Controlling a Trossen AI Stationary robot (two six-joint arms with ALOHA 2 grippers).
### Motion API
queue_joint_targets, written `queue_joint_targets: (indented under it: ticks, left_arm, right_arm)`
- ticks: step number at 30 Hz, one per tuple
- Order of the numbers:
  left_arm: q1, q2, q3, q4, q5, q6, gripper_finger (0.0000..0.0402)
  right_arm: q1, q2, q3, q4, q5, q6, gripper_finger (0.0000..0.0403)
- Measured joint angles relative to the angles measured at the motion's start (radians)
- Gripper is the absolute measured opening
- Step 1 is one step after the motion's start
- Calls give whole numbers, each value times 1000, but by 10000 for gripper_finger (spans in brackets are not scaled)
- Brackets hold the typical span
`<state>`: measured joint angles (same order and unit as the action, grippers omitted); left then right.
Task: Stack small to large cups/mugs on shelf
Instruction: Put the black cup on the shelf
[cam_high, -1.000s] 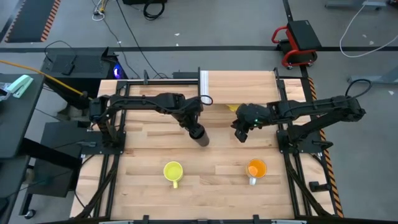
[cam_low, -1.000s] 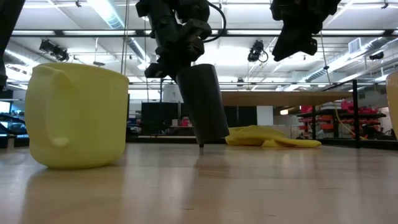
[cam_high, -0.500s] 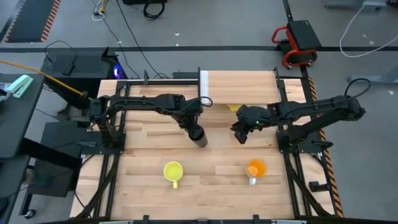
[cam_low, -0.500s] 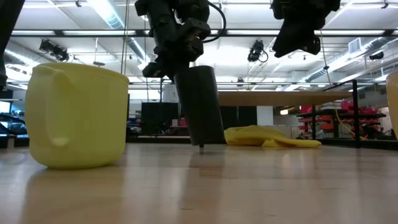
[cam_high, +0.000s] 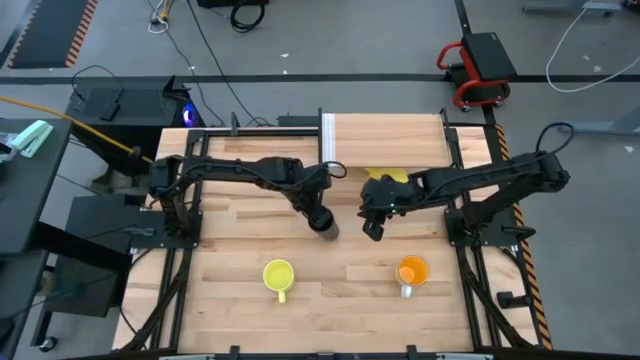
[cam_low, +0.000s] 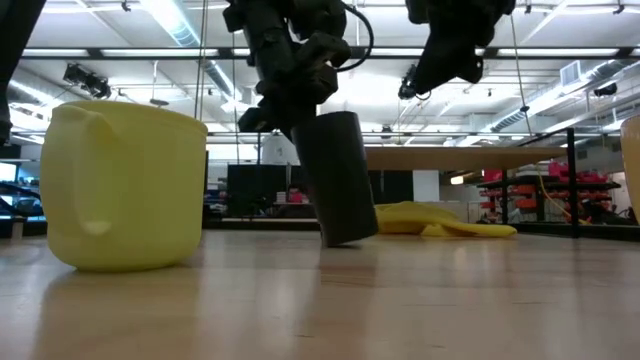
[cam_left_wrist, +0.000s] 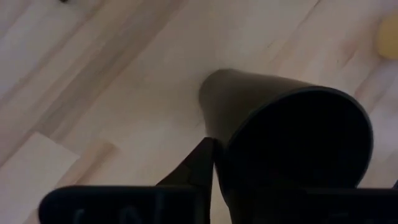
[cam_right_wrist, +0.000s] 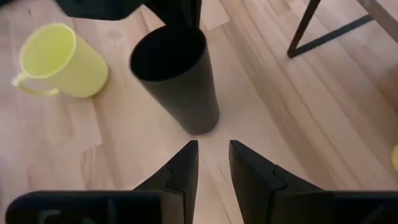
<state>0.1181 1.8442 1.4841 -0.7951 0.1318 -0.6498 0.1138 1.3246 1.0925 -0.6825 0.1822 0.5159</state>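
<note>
The tall black cup (cam_high: 326, 229) (cam_low: 338, 180) is tilted near the table's middle, and my left gripper (cam_high: 317, 213) is shut on its rim. My right gripper (cam_high: 371, 229) (cam_right_wrist: 214, 149) hovers just right of the black cup (cam_right_wrist: 177, 81), above the table, with a narrow gap between its fingers. The yellow mug (cam_high: 278, 275) (cam_low: 125, 185) and the orange mug (cam_high: 411, 270) stand upright on their bases near the table's near edge. The shelf (cam_high: 385, 140) (cam_low: 460, 157) stands at the far edge, with its white end panel (cam_high: 327, 138) on its left. My left gripper holds the black cup by its rim (cam_left_wrist: 214, 134), coming from above and slanting in from the table's left. One finger (cam_left_wrist: 200, 163) lies on the outside of the wall. The other does not show against the dark inside. The cup hangs tilted, with its base (cam_low: 348, 240) at the tabletop; I cannot tell whether it touches.
A flat yellow floppy object (cam_high: 385, 176) (cam_low: 440, 222) lies on the table under the shelf's near edge. A dark shelf post (cam_right_wrist: 320, 28) stands beyond the cup. Bare tabletop (cam_high: 340, 275) lies between the two mugs.
My left gripper has carried the black cup a little toward the near edge and to the right, and lower, and the cup is still tilted. My right gripper has moved toward the table's left and slightly nearer, closing on the cup.
</note>
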Motion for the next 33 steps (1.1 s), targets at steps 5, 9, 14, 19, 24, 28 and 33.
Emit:
queue_joint_targets:
  ticks: [5, 9, 14, 19, 24, 28, 33]
  left_arm:
    - [-5, 0, 0, 16, 2, 0, 51]
    - [-9, 0, 0, 31, 4, 2, 64]
    - [-10, 0, 0, 36, 5, 2, 85]
    - [-10, -2, 0, 46, 5, -1, 104]
    - [-11, -4, 18, 31, 7, 2, 115]
    - [-10, -5, 82, -41, 22, 20, 123]
    - [-11, -6, 212, -285, -77, 78, 130]
  right_arm:
    - [-7, 18, 12, 4, 0, -18, 98]
    - [-10, 16, 13, 4, 0, -18, 98]
    - [-13, 16, 13, 1, 0, -11, 98]
    - [-13, 16, 13, 2, 0, -3, 98]
    - [-13, 16, 13, 1, 0, 5, 98]
    - [-13, 16, 13, 1, 0, 5, 98]
    - [-13, 16, 13, 0, 0, 5, 98]
